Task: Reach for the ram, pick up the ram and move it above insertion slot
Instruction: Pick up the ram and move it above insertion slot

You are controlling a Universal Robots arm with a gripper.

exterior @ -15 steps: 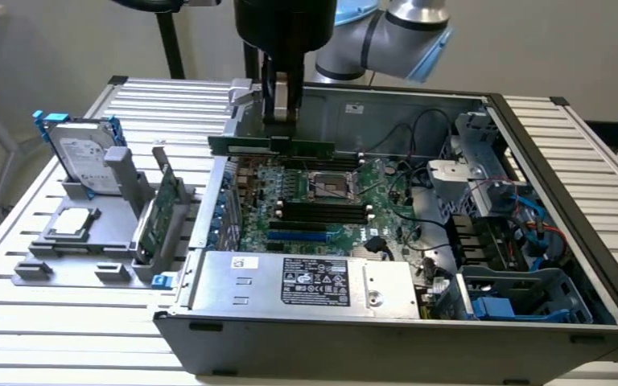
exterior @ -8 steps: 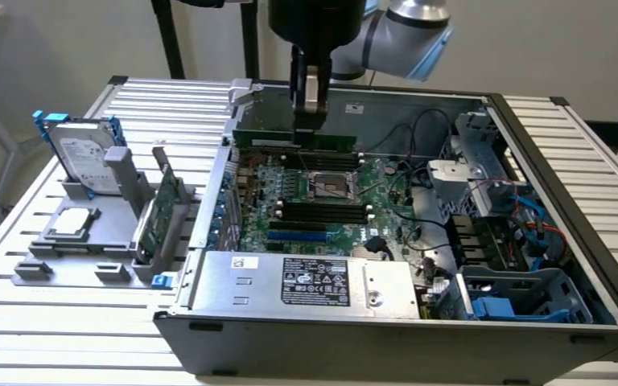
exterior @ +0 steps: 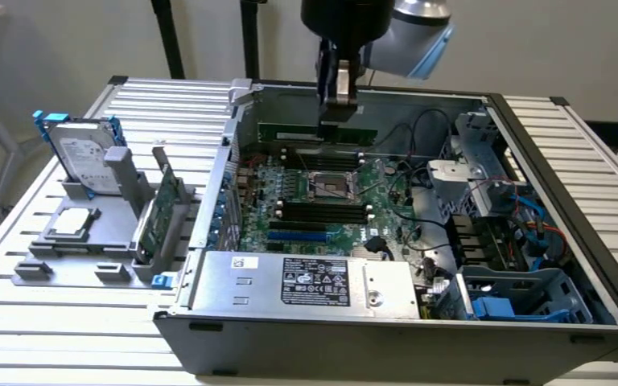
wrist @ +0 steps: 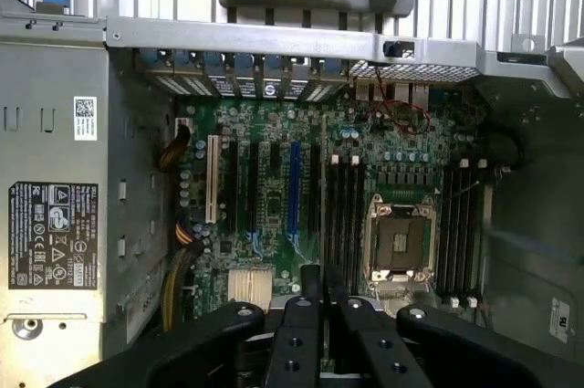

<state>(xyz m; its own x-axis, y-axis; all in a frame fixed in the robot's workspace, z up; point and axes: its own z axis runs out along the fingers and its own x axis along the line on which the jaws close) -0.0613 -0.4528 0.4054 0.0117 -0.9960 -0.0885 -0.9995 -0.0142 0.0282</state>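
Already gripper (exterior: 334, 112) hung over the open case (exterior: 566, 161), clamped on the ram (exterior: 320, 130).
Ram sat edge-down between the fingers above the far slots (exterior: 309, 153) beside the socket (exterior: 331, 185); a slight tilt could plausibly snag a slot latch or loosen the grip.

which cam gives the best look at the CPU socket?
Wrist view. It looks straight down on the CPU socket, showing its square metal frame, dark centre and the memory slots on both sides. The exterior view shows the same socket at a slant, below the gripper.
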